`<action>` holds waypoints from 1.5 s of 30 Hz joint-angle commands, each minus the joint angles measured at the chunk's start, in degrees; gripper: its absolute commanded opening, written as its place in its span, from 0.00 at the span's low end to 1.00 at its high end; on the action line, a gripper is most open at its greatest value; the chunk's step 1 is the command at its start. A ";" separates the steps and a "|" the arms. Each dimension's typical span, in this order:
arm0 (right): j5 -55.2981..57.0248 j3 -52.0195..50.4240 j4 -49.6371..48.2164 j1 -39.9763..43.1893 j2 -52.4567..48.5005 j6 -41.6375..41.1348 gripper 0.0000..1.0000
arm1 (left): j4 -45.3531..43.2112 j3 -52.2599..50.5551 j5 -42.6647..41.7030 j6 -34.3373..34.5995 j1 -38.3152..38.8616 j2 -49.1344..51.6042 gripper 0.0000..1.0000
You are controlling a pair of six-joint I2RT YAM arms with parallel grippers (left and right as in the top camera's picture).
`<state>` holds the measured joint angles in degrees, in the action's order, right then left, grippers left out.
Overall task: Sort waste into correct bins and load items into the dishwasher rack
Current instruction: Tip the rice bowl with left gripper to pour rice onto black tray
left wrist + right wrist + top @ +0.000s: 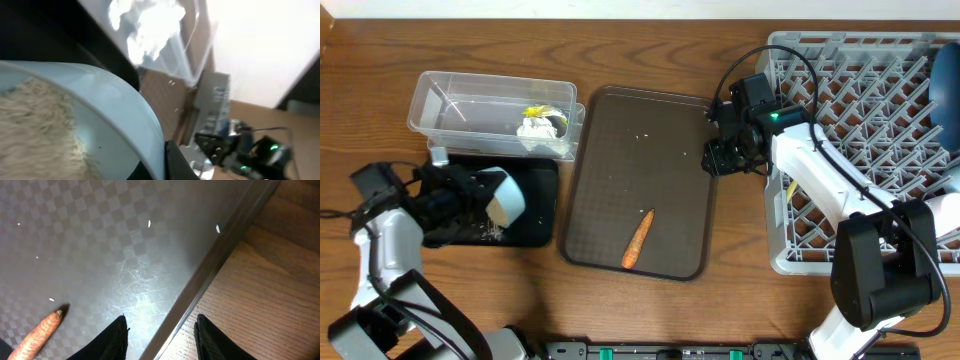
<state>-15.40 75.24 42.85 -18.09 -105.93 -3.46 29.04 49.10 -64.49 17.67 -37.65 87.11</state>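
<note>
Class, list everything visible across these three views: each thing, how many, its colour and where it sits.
Light-grey plastic dishwasher rack: one, grey, right side.
Large dark-blue bowl: one, blue, in the rack's far corner.
Dark brown rectangular serving tray: one, brown, centre.
Orange carrot piece: one, on the brown tray.
Loose white rice grains: a few, on the brown tray.
Clear plastic tub: one, far left.
Crumpled wrappers: clump, white and yellow-green, in the tub.
Black tray: one, near left.
Small light-blue bowl: one, tilted over the black tray.
Left end effector: shut on the bowl.
Right end effector: open, straddling the brown tray's rim.
</note>
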 commanded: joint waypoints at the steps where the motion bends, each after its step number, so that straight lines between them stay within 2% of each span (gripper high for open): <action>1: 0.22 0.00 0.20 -0.48 -0.15 -0.15 0.42 | -1.57 0.28 -3.96 9.97 -1.40 -0.52 0.06; 7: 0.20 0.00 0.26 -0.48 -0.15 -0.15 0.42 | -5.22 0.28 3.76 28.37 -1.44 -0.52 0.06; 12: 0.22 0.00 0.42 -0.48 -0.15 -0.15 0.42 | -10.75 0.28 3.87 35.63 -1.44 -0.52 0.06; 17: 0.22 0.00 0.42 -0.48 -0.15 -0.15 0.41 | -15.23 0.26 1.22 34.42 -1.44 -0.52 0.06; 26: 0.22 0.00 0.42 -0.48 -0.15 -0.15 0.42 | -18.08 -0.68 -2.21 26.95 -1.44 -0.52 0.06; 30: 0.20 0.00 0.46 -0.48 -0.15 -0.15 0.41 | -19.10 -2.47 -2.73 32.33 -1.44 -0.52 0.06; 37: 0.22 0.00 0.44 -0.48 -0.15 -0.15 0.41 | -30.69 -4.79 -10.14 31.45 -1.44 -0.52 0.06; 40: 0.20 0.00 0.46 -0.48 -0.15 -0.15 0.41 | -33.51 -5.44 -12.07 28.15 -1.44 -0.52 0.06; 45: 0.22 0.00 0.46 -0.48 -0.15 -0.15 0.41 | -33.42 -6.78 -15.82 18.45 -1.44 -0.52 0.06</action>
<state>-15.40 75.24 43.24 -18.09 -105.93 -3.44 -4.19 43.59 -75.26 43.59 -38.89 87.11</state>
